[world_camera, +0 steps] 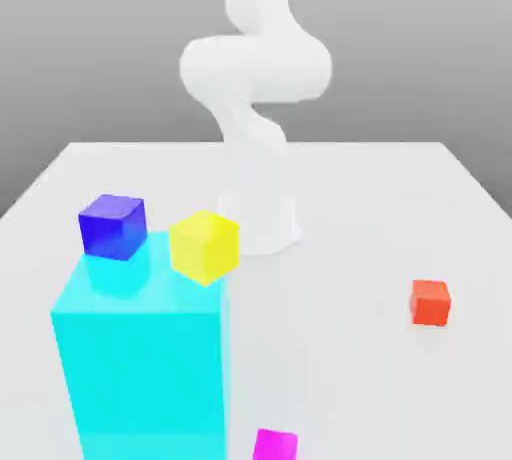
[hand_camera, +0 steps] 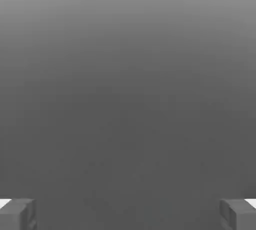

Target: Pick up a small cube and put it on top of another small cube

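Sitting at the exterior view's left, the blue cube (world_camera: 112, 227) is resting on the tall cyan block (world_camera: 140, 368), the yellow cube (world_camera: 204, 245) beside it; the red cube (world_camera: 430, 302) is lying alone rightward. The gripper (hand_camera: 128, 214) is gaping wide, holding nothing.

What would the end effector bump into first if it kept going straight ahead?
Probably nothing. In the hand view, the open end effector faces only plain grey background, with no cube in its line, though depth is hard to judge.
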{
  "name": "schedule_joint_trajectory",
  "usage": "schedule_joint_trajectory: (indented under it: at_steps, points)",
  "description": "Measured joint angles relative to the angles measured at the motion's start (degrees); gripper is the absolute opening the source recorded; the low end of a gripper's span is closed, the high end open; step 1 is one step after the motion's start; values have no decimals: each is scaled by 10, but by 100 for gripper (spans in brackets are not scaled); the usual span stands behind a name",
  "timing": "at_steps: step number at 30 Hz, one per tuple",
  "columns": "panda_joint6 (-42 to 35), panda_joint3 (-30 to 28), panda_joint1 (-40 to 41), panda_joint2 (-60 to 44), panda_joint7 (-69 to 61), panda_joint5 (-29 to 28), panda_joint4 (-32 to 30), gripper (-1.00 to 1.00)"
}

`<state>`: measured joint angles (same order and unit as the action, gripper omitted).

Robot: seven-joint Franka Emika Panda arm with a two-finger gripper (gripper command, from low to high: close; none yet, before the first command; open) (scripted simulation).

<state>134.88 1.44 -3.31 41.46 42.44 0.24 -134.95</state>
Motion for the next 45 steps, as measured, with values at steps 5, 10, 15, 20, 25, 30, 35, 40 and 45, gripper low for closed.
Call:
schedule_joint_trajectory:
  at_steps: [5, 10, 15, 20, 25, 30, 35, 40, 45]
  points:
    - [73, 36, -76, -106, -80, 6, -71, 0]
    - [145, 76, -148, -210, -159, 10, -141, 0]
    - [221, 123, -219, -321, -236, 9, -214, 0]
    - [294, 160, -280, -428, -277, -25, -272, 0]
    - [375, 73, -342, -533, -208, -128, -258, 0]
    - [405, 33, -378, -570, -191, -149, -251, -100]
    - [395, 43, -369, -558, -196, -142, -253, -100]
    - [319, 97, -341, -460, -272, -41, -273, -100]
    - [226, 62, -317, -390, -313, -6, -249, -100]
